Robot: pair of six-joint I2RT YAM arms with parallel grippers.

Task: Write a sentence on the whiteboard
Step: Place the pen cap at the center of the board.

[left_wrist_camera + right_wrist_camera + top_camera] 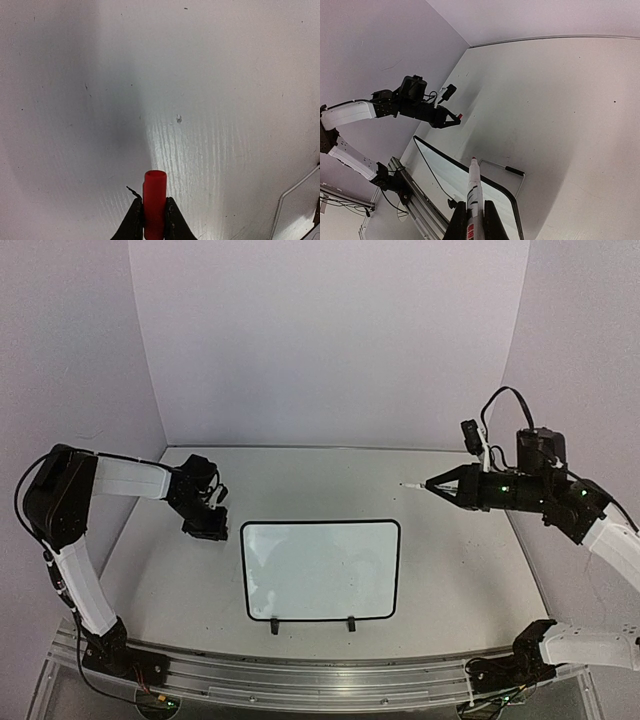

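The whiteboard stands tilted in the middle of the table, its two black clips on the near edge. No sentence shows on it, only faint smudges. My left gripper hangs just left of the board's far left corner, shut on a red marker cap that points at the bare table. My right gripper is raised off the board's far right corner, shut on a white marker with a bare red tip. The right wrist view shows the board below the tip and the left gripper with the cap.
A thin wire stand sticks out from the board's far edge; part of it shows in the left wrist view. White walls close in the table on three sides. A metal rail runs along the near edge.
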